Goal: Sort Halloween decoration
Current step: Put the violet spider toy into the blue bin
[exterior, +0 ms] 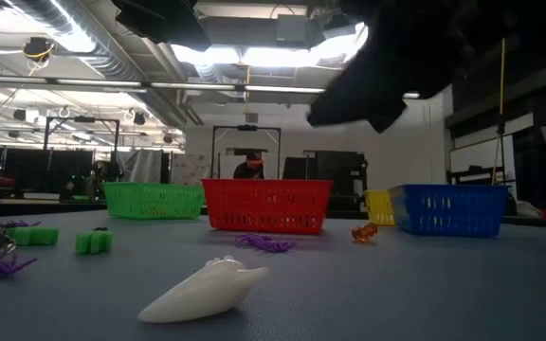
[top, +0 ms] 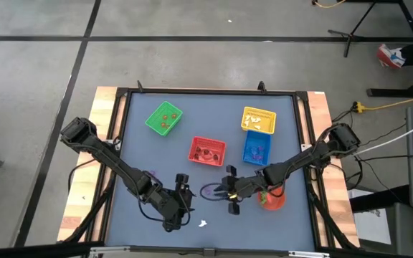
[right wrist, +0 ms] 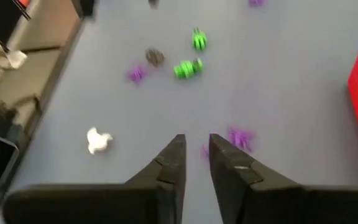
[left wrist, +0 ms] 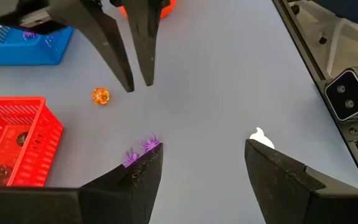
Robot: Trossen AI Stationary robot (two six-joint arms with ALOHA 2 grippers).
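Tiny trinkets lie loose on the grey table: a white one (left wrist: 261, 137), several purple ones (left wrist: 143, 148), an orange one (left wrist: 100, 96) and green ones (right wrist: 187, 67). My left gripper (left wrist: 201, 146) hovers open above the table's near middle, two purple trinkets by one fingertip and the white one by the other. My right gripper (right wrist: 196, 142) hangs just to its right (top: 228, 192), its fingers (left wrist: 129, 56) a narrow gap apart with nothing between them. They are clear of the table, and the orange trinket lies on the table close by them.
A green basket (top: 163, 118), a yellow basket (top: 258, 120), a red basket (top: 206, 150) and a blue basket (top: 257, 148) stand across the table's far half. A round red bowl (top: 271, 198) sits under the right arm. Bare table lies along the near edge.
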